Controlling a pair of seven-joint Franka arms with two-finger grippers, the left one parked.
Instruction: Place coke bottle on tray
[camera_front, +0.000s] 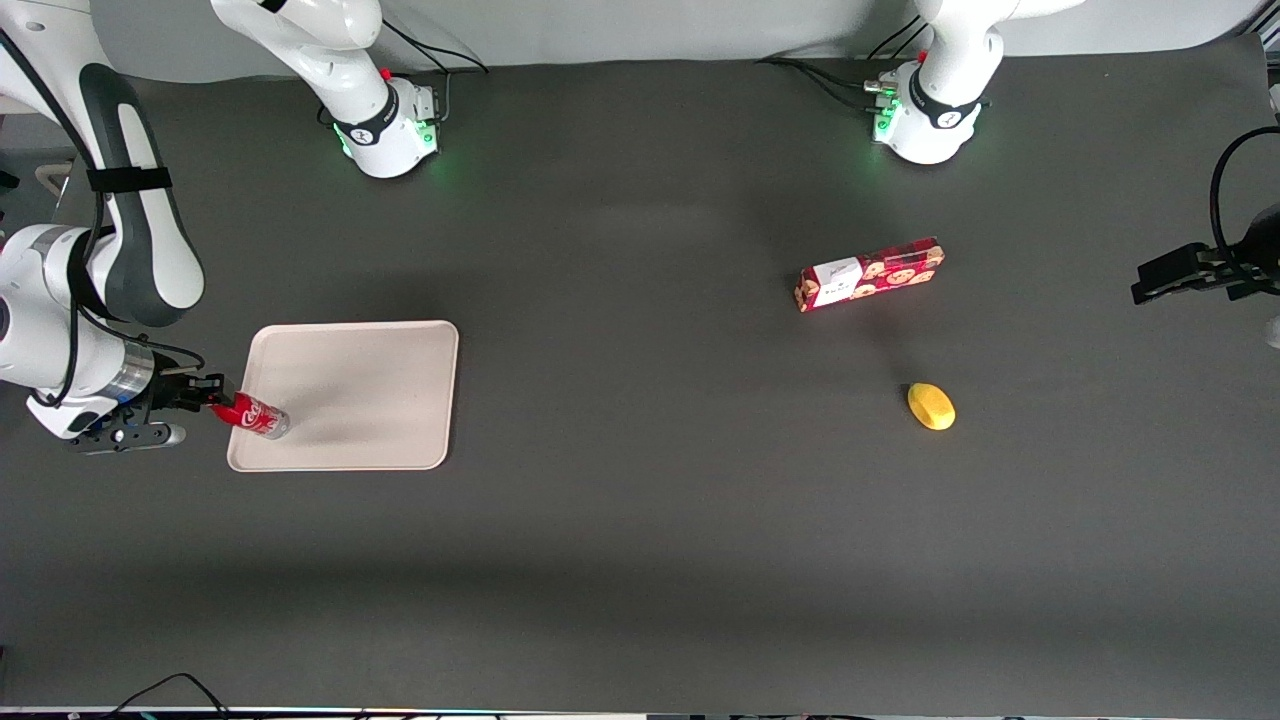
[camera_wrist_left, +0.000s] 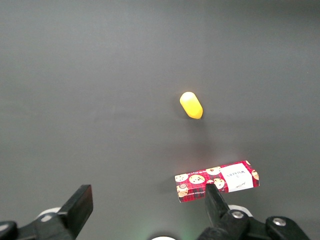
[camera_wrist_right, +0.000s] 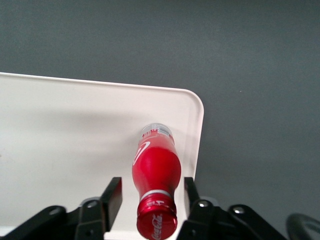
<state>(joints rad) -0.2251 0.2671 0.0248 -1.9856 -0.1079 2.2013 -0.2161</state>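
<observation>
Coke bottle (camera_wrist_right: 155, 172) ×1, tray (camera_wrist_right: 75, 130) ×1, gripper (camera_wrist_right: 151, 196) open.

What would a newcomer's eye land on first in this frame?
The red coke bottle, at the corner of the beige tray nearest the front camera at the working arm's end, with the hand at its cap. In the right wrist view the fingers flank its neck with gaps showing. Toward the parked arm's end lie a red cookie box and, nearer the camera, a yellow lemon-like object.
</observation>
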